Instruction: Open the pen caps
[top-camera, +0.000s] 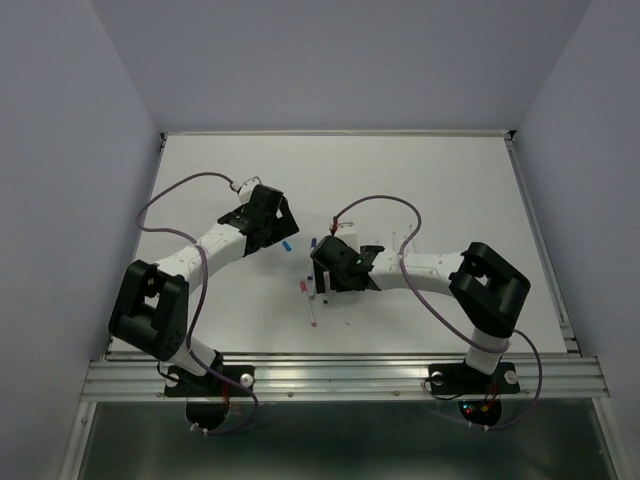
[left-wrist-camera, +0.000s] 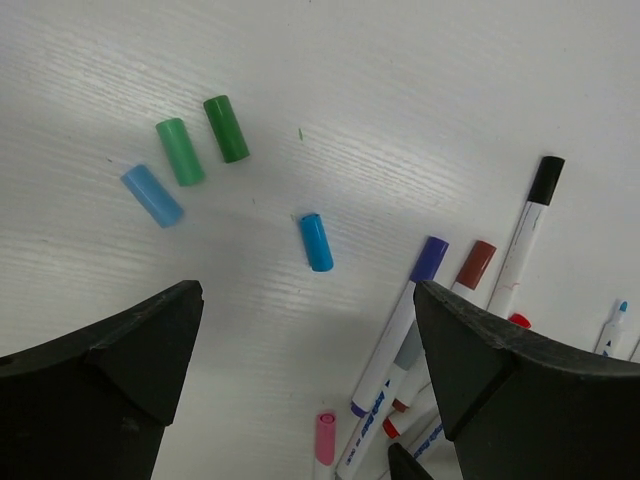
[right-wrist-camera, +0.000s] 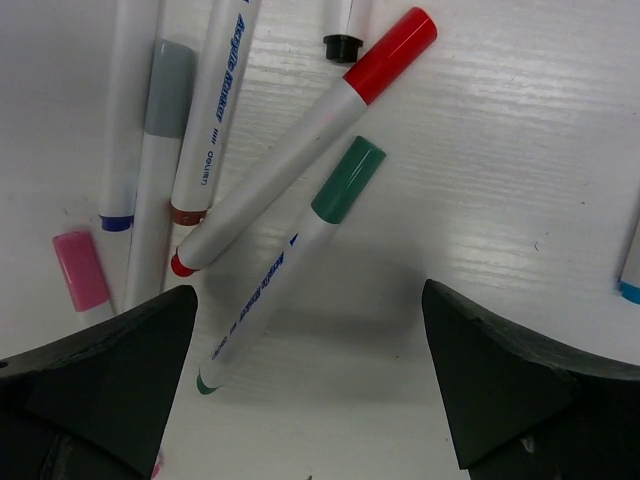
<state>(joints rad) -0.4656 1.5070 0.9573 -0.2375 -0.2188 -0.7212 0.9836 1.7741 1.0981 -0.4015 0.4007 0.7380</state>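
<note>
Desk (top-camera: 430, 190) strewn with pens (top-camera: 311, 305), both grippers empty

The left gripper (left-wrist-camera: 308, 290) hung left of the desk's middle, its fingers spread wide with nothing between them. The right gripper (right-wrist-camera: 310, 290) hung near the middle, toward the near edge, equally wide and holding nothing.

Below it a red-capped pen (right-wrist-camera: 300, 140) and a green-capped pen (right-wrist-camera: 285, 265) lay slanted side by side, next to a grey-capped pen (right-wrist-camera: 155, 180). The left wrist view showed a black-capped pen (left-wrist-camera: 528, 235), a purple-capped pen (left-wrist-camera: 400, 320) and a brown-capped pen (left-wrist-camera: 475, 265).

Four caps lay loose, apart from the heap. A blue cap (left-wrist-camera: 316, 243) lay nearest the pens. Farther off, a dark green cap (left-wrist-camera: 226, 128), a light green cap (left-wrist-camera: 180, 151) and a pale blue cap (left-wrist-camera: 152, 195) lay close together.
</note>
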